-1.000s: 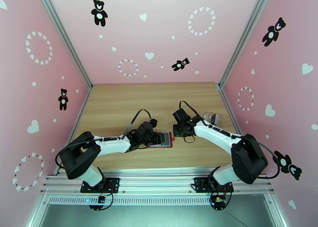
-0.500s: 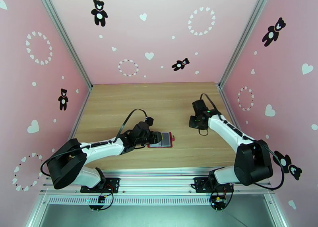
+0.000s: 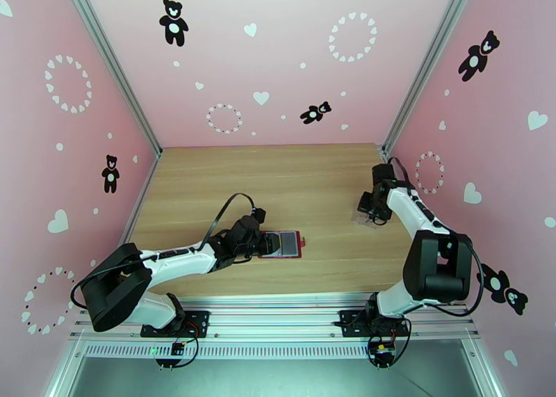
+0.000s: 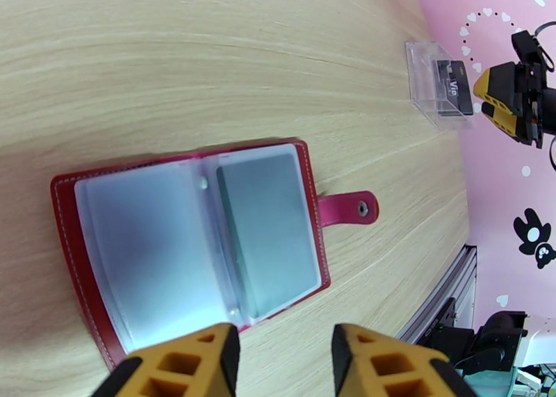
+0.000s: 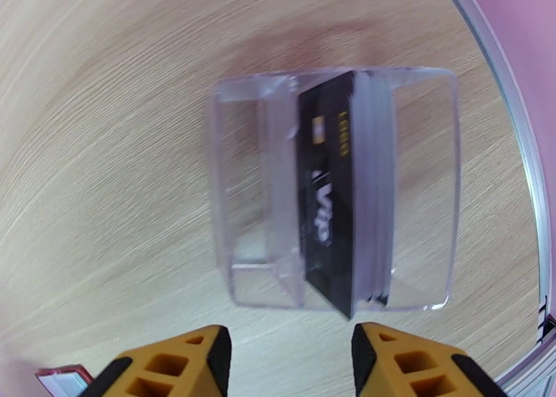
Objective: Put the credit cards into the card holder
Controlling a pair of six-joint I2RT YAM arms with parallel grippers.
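currently card holder (image 4: 187, 245) lies open, long axis across the table (image 3: 278, 176), tab (image 4: 351, 207) rightward; left gripper (image 4: 283, 343) and right gripper (image 5: 288, 343) both part open, empty.

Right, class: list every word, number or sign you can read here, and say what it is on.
"Vip": white, on the black card in the clear case.
"LOGO": gold, on the same card.
The gold mark beside it: too blurred to read.
The card holder: no text.
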